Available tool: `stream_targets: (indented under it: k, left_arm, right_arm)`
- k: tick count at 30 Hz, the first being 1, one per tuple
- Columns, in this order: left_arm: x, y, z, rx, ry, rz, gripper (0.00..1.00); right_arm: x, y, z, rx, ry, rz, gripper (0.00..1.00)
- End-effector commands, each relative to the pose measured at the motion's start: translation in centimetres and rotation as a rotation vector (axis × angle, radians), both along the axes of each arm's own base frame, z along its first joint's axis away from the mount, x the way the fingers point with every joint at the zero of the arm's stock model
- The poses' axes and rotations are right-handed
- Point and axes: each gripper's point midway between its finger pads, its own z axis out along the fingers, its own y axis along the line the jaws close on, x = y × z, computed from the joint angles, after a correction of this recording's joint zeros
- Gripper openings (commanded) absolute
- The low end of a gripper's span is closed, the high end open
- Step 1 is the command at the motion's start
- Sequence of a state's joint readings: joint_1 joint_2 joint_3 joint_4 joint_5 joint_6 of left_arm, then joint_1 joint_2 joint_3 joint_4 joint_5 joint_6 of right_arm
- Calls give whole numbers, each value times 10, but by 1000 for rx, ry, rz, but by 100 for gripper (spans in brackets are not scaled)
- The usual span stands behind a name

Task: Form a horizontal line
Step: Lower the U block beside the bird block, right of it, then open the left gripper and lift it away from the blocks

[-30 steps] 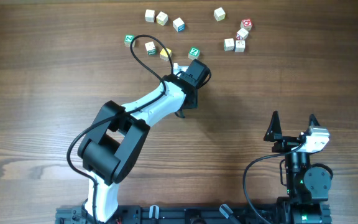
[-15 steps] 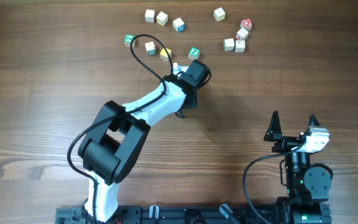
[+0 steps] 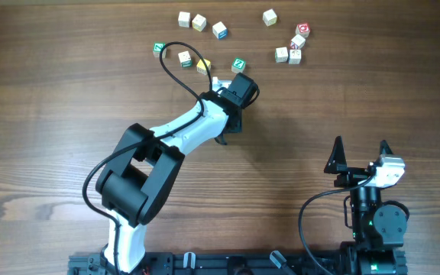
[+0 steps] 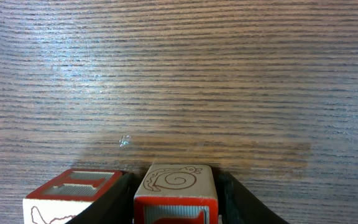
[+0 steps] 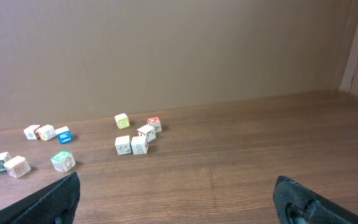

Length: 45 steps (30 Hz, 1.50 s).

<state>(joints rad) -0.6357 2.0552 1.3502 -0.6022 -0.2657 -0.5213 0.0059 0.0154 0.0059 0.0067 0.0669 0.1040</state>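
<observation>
So the left arm [image 3: 182,126] reaches toward the upper middle of the frame, left pincer [image 4: 176,194] loosened around a red-trimmed snail cube [image 4: 176,179], another red cube [image 4: 73,186] just beside one finger. Loose cubes [image 3: 219,30] lie further up; right pincer [image 3: 360,156] sits wide open, empty, lower right

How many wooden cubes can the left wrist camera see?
2: a snail-drawing cube between the left hand's loosened fingers, and a red-trimmed cube just beside it, at the lower left edge. More may sit off-frame.
</observation>
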Motion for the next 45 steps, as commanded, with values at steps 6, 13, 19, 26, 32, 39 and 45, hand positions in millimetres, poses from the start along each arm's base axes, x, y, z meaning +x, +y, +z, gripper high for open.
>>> stream_targets:
  k: [6, 13, 19, 26, 32, 39, 45]
  left_arm:
    - [1, 3, -10, 15, -4, 11, 43]
    - [1, 3, -10, 15, -5, 11, 43]
    - [6, -1, -9, -1, -26, 11, 45]
    - [11, 0, -6, 3, -51, 17, 46]
    - [18, 7, -3, 39, -87, 35, 47]
    - [41, 11, 4, -11, -156, 74, 50]
    - [52, 9, 14, -15, -194, 39, 52]
  right_arm:
    - [0, 4, 2, 3, -8, 22, 100]
    - [0, 4, 2, 4, -8, 22, 100]
    - [0, 4, 2, 3, -8, 22, 100]
    - [0, 4, 2, 4, -8, 22, 100]
    - [0, 4, 2, 3, -8, 22, 100]
    - [0, 4, 2, 3, -8, 22, 100]
    - [0, 4, 2, 3, -8, 22, 100]
